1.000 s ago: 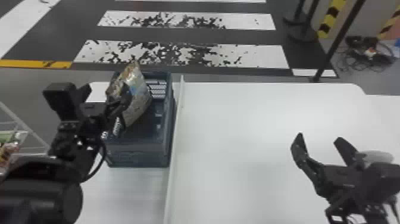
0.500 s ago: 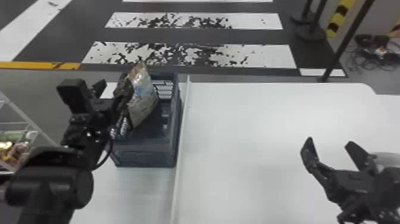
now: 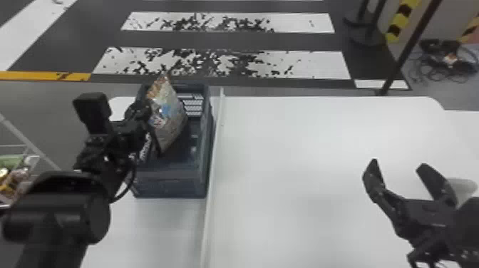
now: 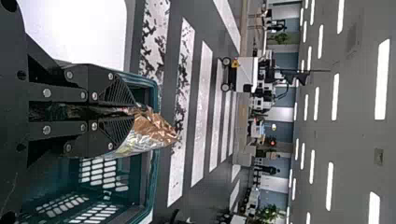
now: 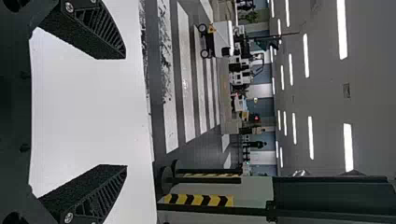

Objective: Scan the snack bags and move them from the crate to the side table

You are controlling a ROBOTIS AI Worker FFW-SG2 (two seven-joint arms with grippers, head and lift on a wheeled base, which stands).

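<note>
Snack bag point(image 3: 167, 117): we have it at eleven o'clock, in the left gripper point(image 3: 149, 123), its lower part down inside the crate point(image 3: 169, 181) and its crinkled top pointing up and away from us. Whether its bottom touches the crate floor, we cannot tell.

Nearest us, at about ten o'clock, is our left arm point(image 3: 64, 210), reaching toward eleven. Its jaws are clamped together on the bag; in the left wrist view a tuft of orange and silver foil sticks out past the fingertips.

At two o'clock we have the right gripper point(image 3: 398, 165), over the white table point(image 3: 303, 149), its jaws spread wide with nothing between them.

The blue-grey crate stands just beside a raised white edge point(image 3: 214, 171), which runs away from us toward twelve. Off at ten o'clock we see a wire rack point(image 3: 28, 141) with packets point(image 3: 14, 178) in it.

Beyond the table, from eleven round past twelve, lie the worn white stripes point(image 3: 221, 62) of a crossing on the dark floor. A yellow line point(image 3: 42, 75) runs between ten and eleven. Past our table's far right corner, between one and two, cables point(image 3: 442, 64) lie tangled on the floor.
</note>
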